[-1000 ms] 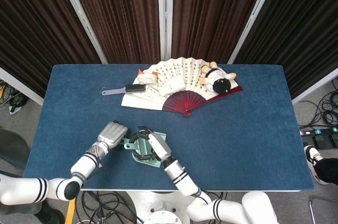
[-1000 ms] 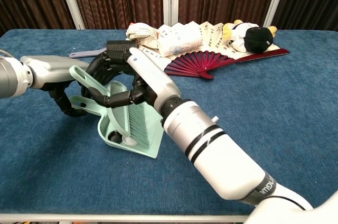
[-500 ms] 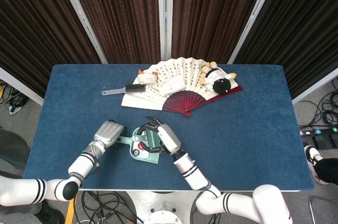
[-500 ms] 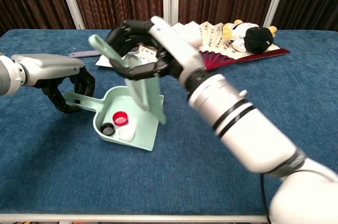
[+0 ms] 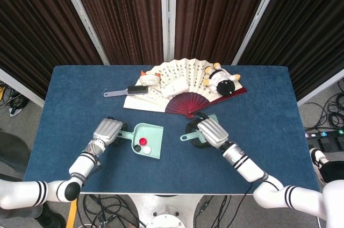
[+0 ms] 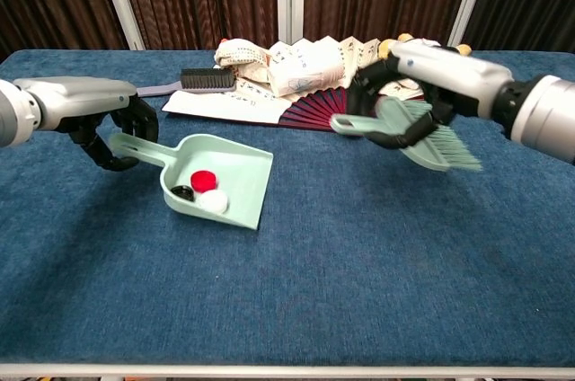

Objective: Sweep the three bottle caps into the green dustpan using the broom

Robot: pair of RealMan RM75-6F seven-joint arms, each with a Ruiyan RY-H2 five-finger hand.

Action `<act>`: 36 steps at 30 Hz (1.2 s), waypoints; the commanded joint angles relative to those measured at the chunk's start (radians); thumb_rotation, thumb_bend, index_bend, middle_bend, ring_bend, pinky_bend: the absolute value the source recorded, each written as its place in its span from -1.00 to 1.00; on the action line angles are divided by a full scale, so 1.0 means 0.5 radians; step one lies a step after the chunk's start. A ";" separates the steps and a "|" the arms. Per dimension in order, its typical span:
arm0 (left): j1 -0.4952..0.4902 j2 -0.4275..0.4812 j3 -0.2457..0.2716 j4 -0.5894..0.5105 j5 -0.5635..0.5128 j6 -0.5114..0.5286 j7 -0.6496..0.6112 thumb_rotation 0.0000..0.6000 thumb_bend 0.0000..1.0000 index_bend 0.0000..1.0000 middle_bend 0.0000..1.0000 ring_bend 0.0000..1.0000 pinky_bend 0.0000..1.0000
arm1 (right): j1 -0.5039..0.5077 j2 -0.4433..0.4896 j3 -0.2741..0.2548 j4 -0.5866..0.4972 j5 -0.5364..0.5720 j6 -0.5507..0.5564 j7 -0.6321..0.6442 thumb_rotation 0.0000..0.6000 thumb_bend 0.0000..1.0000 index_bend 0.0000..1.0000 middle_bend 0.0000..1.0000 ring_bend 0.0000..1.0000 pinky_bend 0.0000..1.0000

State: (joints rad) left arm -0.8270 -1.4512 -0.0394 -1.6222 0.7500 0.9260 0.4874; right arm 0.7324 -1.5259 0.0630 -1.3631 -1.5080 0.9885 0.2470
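Observation:
The green dustpan (image 5: 151,141) (image 6: 235,177) lies flat on the blue table, mouth toward the right. Inside it sit three bottle caps: a red one (image 5: 143,142) (image 6: 204,180), a black one (image 5: 137,148) (image 6: 183,192) and a white one (image 5: 147,150) (image 6: 214,202). My left hand (image 5: 106,131) (image 6: 85,104) grips the dustpan's handle (image 6: 137,149) at the left. My right hand (image 5: 208,131) (image 6: 422,71) holds the green broom (image 5: 198,133) (image 6: 415,134) off to the right of the pan, above the table, bristles (image 6: 446,149) pointing right.
At the back of the table lie an open paper fan (image 5: 180,83) (image 6: 316,75), a plush toy (image 5: 220,80) (image 6: 431,62), a rolled cloth (image 6: 247,59) and a dark hairbrush (image 5: 129,91) (image 6: 193,81). The table's front edge (image 6: 287,367) runs well in front of the pan.
My right hand has lifted the broom out of the dustpan and carried it right, well clear of the pan. The caps lie uncovered inside. The left hand stays on the handle.

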 commanded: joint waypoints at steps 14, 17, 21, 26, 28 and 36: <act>0.218 0.140 -0.077 -0.105 0.279 0.376 -0.196 1.00 -0.65 -0.56 -0.47 -0.62 -0.61 | -0.046 0.087 -0.065 -0.001 0.230 -0.224 -0.513 1.00 -0.19 -0.82 -0.55 -1.00 -1.00; 0.307 0.202 -0.084 -0.088 0.333 0.468 -0.288 1.00 -0.65 -0.56 -0.47 -0.62 -0.61 | -0.105 0.207 -0.047 -0.063 0.238 -0.141 -0.427 1.00 -0.31 -0.91 -0.60 -1.00 -1.00; 0.424 0.295 -0.089 -0.067 0.387 0.569 -0.402 1.00 -0.66 -0.55 -0.47 -0.62 -0.62 | -0.217 0.351 -0.033 -0.097 0.214 0.041 -0.329 1.00 -0.49 -0.95 -0.60 -1.00 -1.00; 0.630 0.395 -0.029 -0.028 0.526 0.799 -0.488 1.00 -0.66 -0.49 -0.46 -0.62 -0.65 | -0.430 0.538 -0.056 -0.078 0.160 0.352 -0.201 1.00 -0.40 -0.90 -0.50 -0.93 -0.78; 0.711 0.424 0.006 -0.016 0.581 0.884 -0.510 1.00 -0.66 -0.48 -0.46 -0.62 -0.66 | -0.519 0.600 -0.073 -0.087 0.141 0.467 -0.140 1.00 -0.36 -0.88 -0.50 -0.93 -0.76; 1.099 0.424 0.133 -0.034 0.808 1.339 -0.575 1.00 -0.67 -0.48 -0.46 -0.62 -0.69 | -0.928 0.708 -0.182 -0.128 0.084 0.927 -0.046 1.00 -0.35 -0.80 -0.51 -0.93 -0.77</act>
State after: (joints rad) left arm -0.3279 -1.2425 -0.0016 -1.6297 1.1144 1.5459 0.2079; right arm 0.3195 -1.1905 -0.0065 -1.4164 -1.4537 1.4008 0.2072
